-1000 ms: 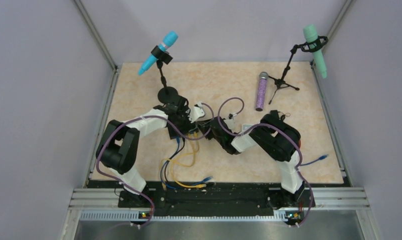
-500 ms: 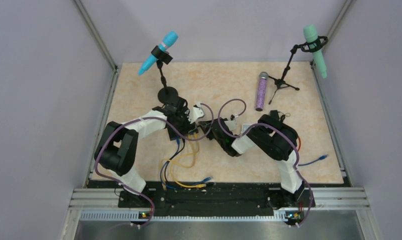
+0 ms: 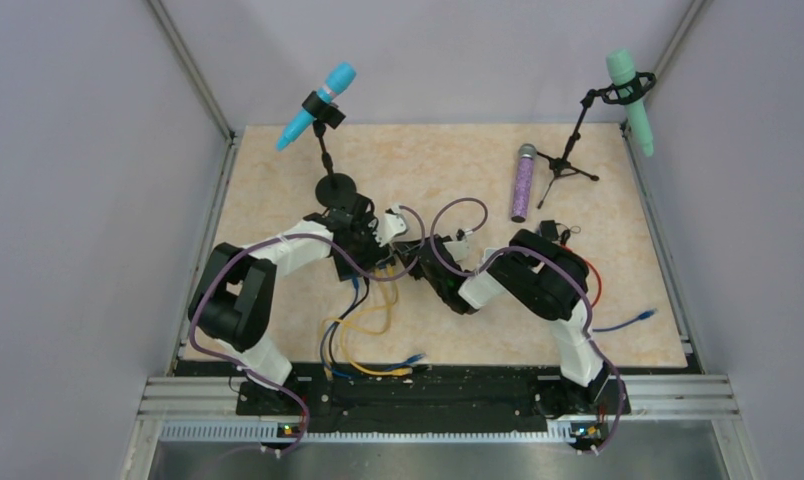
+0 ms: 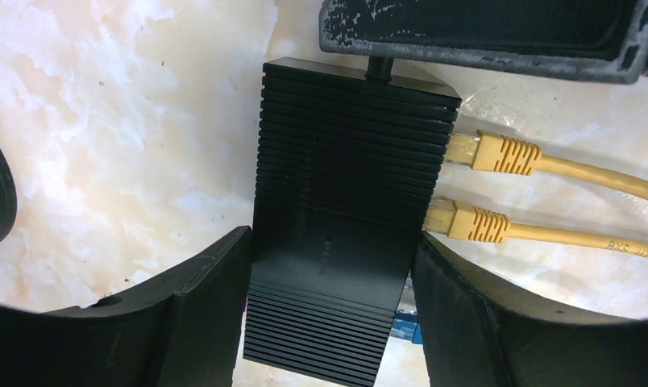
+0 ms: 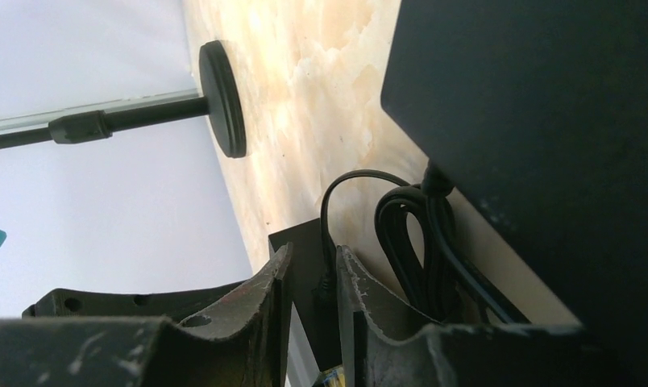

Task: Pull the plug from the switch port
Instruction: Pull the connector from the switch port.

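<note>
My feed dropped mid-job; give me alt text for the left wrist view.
The left gripper clamps the ribbed black switch by its long sides. Two yellow plugs sit in one long edge; the right gripper's fingers are open around a black plug at its far end.

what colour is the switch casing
Black, ribbed at both ends; switch shows best in left wrist view.
</note>
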Controlling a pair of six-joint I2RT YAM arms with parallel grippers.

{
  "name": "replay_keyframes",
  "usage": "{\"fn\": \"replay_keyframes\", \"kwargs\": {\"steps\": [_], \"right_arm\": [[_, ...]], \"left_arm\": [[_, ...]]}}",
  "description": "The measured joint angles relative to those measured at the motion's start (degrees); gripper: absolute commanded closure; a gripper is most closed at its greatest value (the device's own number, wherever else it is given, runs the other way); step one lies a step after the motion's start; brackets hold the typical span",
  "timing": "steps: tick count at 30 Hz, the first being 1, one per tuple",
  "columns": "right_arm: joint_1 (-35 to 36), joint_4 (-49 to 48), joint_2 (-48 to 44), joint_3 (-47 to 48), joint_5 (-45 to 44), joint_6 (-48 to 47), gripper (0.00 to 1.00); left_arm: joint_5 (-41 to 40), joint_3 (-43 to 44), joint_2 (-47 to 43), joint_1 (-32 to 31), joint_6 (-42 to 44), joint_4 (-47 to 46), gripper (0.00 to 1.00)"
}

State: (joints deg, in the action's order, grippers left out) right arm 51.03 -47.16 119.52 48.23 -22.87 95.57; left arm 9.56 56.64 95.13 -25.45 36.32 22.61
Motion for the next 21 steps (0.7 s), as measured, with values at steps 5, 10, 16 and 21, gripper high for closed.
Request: {"fn": "replay_keyframes", "kwargs": {"steps": [5,10,16,21], "right_arm": [[0.2,-0.6,0.5,0.3,-0.4,-0.1,0.74],[0.5,0.1,0.5,0.6,-0.7,-0.3,0.82],[1.0,-0.6,0.8,0.6,-0.9,-0.5,1.00],[0.9,-3.0,0.9,-0.5,0.1,-1.7,1.00]], "left_arm": [[0.1,0.0,0.0,0.3,-0.3,0.0,0.47],[0.1,0.0,0.0,0.3,-0.4,0.0,0.49],[0.8,-0.7,-1.0,0.8,-0.4,-0.2,0.49],[1.3,-1.2,-1.6,1.0,-0.3,0.0,0.50]]}}
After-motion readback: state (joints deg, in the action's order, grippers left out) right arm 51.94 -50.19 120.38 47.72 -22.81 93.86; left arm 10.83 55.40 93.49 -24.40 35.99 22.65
